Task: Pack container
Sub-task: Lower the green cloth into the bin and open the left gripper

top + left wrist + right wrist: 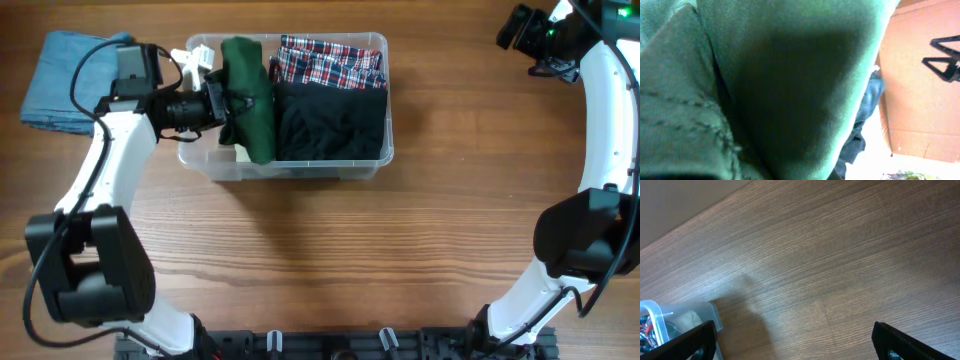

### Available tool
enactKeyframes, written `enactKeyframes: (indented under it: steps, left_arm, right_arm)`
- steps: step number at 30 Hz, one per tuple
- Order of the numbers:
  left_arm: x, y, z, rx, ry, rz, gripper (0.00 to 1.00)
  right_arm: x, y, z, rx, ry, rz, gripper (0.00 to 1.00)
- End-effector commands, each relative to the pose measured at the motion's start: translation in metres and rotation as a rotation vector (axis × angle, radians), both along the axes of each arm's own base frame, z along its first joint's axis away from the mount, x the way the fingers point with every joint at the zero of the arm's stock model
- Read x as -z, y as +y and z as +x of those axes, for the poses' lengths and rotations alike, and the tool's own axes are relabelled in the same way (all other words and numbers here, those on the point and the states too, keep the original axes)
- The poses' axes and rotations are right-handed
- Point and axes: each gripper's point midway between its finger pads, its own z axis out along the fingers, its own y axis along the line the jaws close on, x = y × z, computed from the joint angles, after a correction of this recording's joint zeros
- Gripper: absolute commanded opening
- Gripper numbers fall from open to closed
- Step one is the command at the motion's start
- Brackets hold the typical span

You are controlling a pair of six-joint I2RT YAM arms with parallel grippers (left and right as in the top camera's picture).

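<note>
left pincer (222,100) clamped on green garment (252,120), 9 o'clock of container (300,172) | right pincer (795,345) wide, empty, 1 o'clock | risk: released garment may unfold, hang outside

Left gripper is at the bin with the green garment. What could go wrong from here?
1. The left gripper is shut on the green garment; retracting before opening could drag it out or shift the container.
2. The garment fills the left wrist view, so placement can only be judged from overhead.
3. Plaid cloth and black cloth already fill the rest; the blue cloth on the table may not fit.
</note>
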Motion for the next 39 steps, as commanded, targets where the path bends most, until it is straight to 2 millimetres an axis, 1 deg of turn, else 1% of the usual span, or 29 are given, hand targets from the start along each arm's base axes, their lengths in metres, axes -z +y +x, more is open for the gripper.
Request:
enactKeyframes:
  steps: [1, 3, 5, 9, 12, 15, 20, 23, 26, 28, 30, 32, 35, 37, 39]
  left_arm:
    - [0.01, 0.0, 0.007, 0.049, -0.034, -0.006, 0.04]
    - [0.022, 0.01, 0.011, 0.017, -0.011, 0.034, 0.04]
    - [0.031, 0.021, 0.015, -0.019, 0.001, 0.079, 0.04]
    - [0.04, 0.04, 0.019, -0.075, 0.011, 0.156, 0.04]
    - [0.045, 0.048, 0.021, -0.102, 0.019, 0.205, 0.04]
    - [0.046, 0.05, 0.022, -0.107, 0.015, 0.214, 0.05]
    - [0.041, 0.049, 0.027, -0.109, -0.01, 0.215, 0.04]
    - [0.033, 0.047, 0.031, -0.105, -0.031, 0.216, 0.04]
    - [0.024, 0.041, 0.033, -0.094, -0.055, 0.217, 0.06]
    - [0.018, 0.036, 0.034, -0.086, -0.072, 0.219, 0.1]
    - [0.011, 0.031, 0.034, -0.077, -0.092, 0.23, 0.2]
    - [0.009, 0.027, 0.034, -0.075, -0.103, 0.249, 0.26]
    - [0.004, 0.021, 0.033, -0.073, -0.121, 0.283, 0.43]
    - [-0.001, 0.017, 0.032, -0.073, -0.136, 0.306, 0.49]
    - [-0.006, 0.016, 0.032, -0.077, -0.151, 0.325, 0.51]
  right_arm:
    - [0.004, 0.0, 0.001, 0.013, 0.007, 0.0, 1.0]
    - [0.004, 0.0, 0.001, 0.013, 0.007, 0.0, 1.0]
    - [0.004, 0.0, 0.001, 0.013, 0.007, 0.0, 1.0]
    - [0.004, 0.0, 0.001, 0.012, 0.007, 0.0, 1.0]
    - [0.004, 0.0, 0.001, 0.012, 0.007, 0.0, 1.0]
    - [0.004, 0.0, 0.001, 0.012, 0.007, 0.0, 1.0]
    - [0.003, 0.0, 0.001, 0.012, 0.007, 0.0, 1.0]
    - [0.003, 0.0, 0.001, 0.012, 0.007, 0.0, 1.0]
    - [0.003, 0.0, 0.001, 0.012, 0.007, 0.0, 1.0]
    - [0.003, 0.0, 0.001, 0.013, 0.007, 0.0, 1.0]
    - [0.003, 0.0, 0.001, 0.012, 0.007, 0.0, 1.0]
    - [0.003, 0.0, 0.001, 0.012, 0.007, 0.0, 1.0]
    - [0.004, 0.0, 0.001, 0.012, 0.007, 0.0, 1.0]
    - [0.003, 0.0, 0.001, 0.012, 0.007, 0.0, 1.0]
    - [0.003, 0.0, 0.001, 0.012, 0.007, 0.0, 1.0]
